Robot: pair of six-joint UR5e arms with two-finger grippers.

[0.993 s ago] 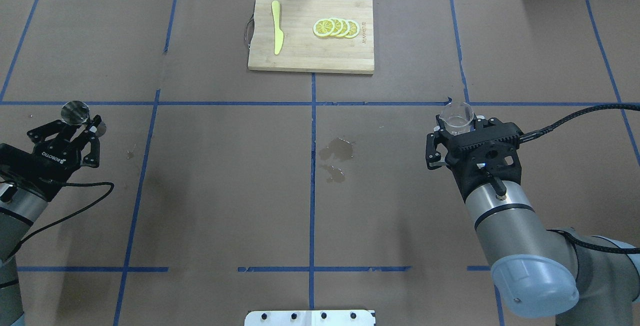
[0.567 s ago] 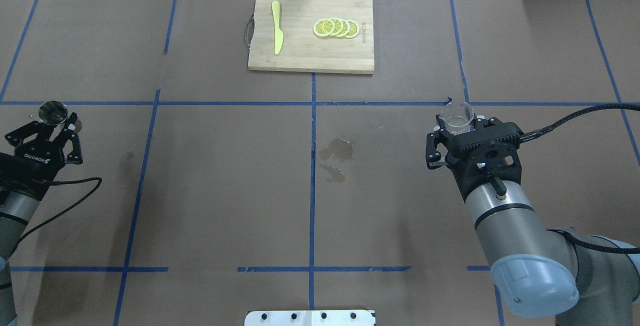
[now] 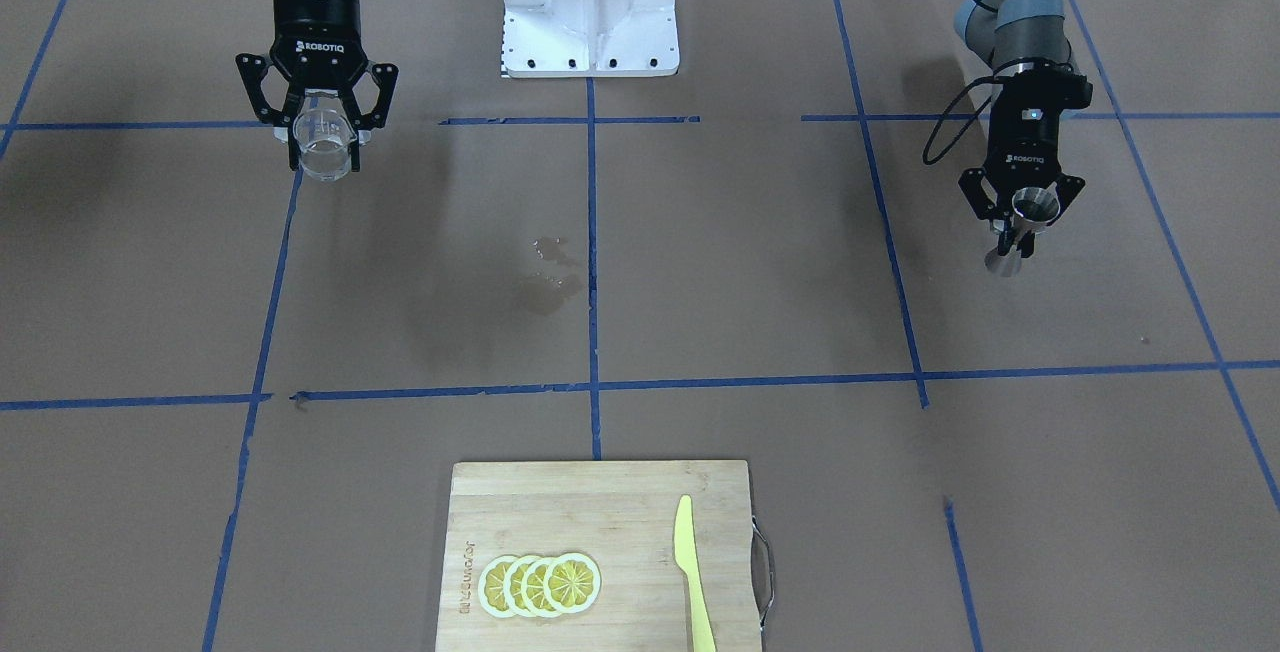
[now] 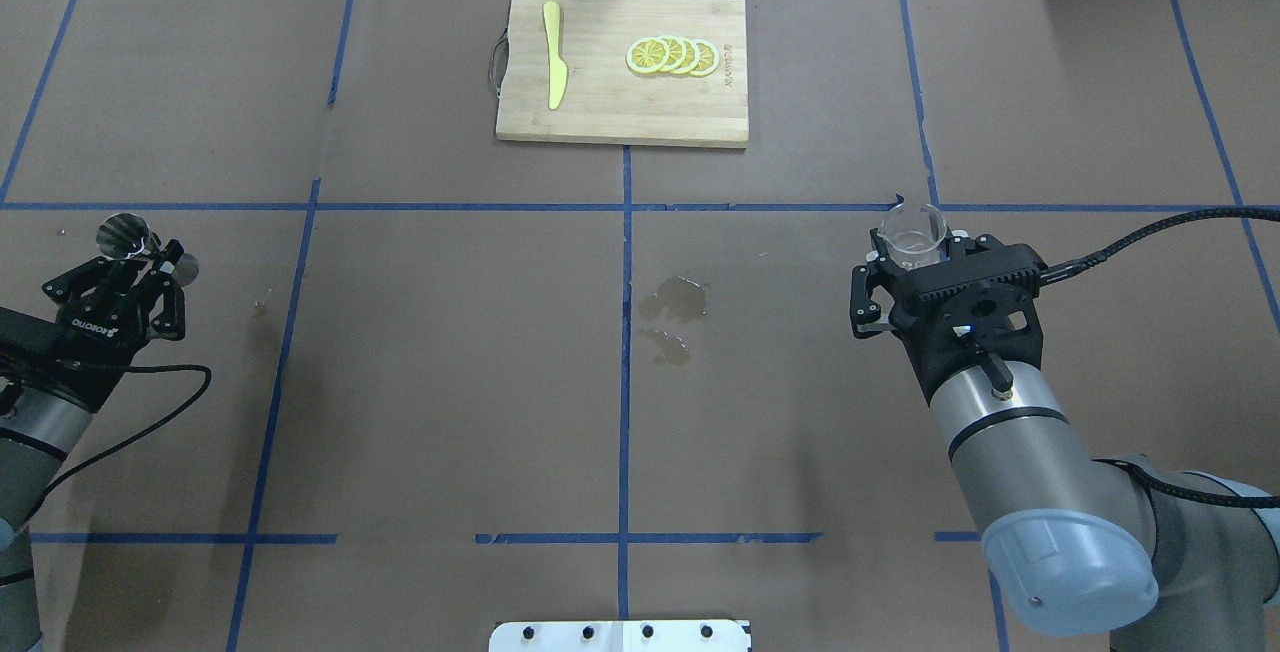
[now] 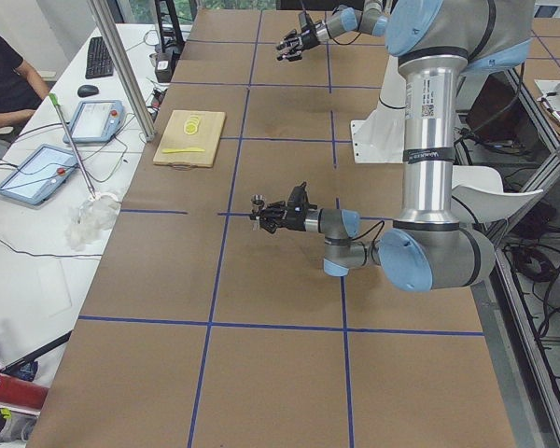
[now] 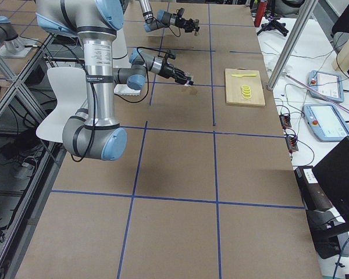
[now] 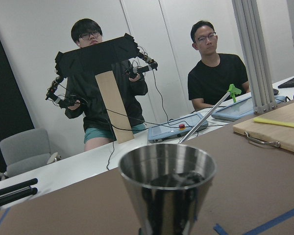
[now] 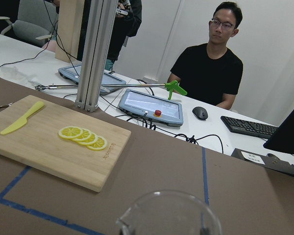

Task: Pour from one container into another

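From the front: grips the clear glass cup (image 3: 326, 144) mouth-up between both fingers of the right end effector (image 3: 327, 154), lifted off the tabletop (image 3: 700, 282). Pinches the steel jigger (image 3: 1020, 230) at its waist in the left end effector (image 3: 1018, 237), apparently raised too.

From overhead: holds the 2 vessels just ahead of each wrist, well apart, with wet stains (image 4: 672, 317) lying between the end effectors. Probably lowering the jigger to set it down.

From the 2 side views: adds nothing certain about finger opening.

Through the left wrist camera: looks over the jigger's open upper cone, held level, seemingly to be set down. Shows something dark inside, whether liquid or reflection unclear.

Through the right wrist camera: catches only the cup's rim directly below the lens; cannot read its contents.
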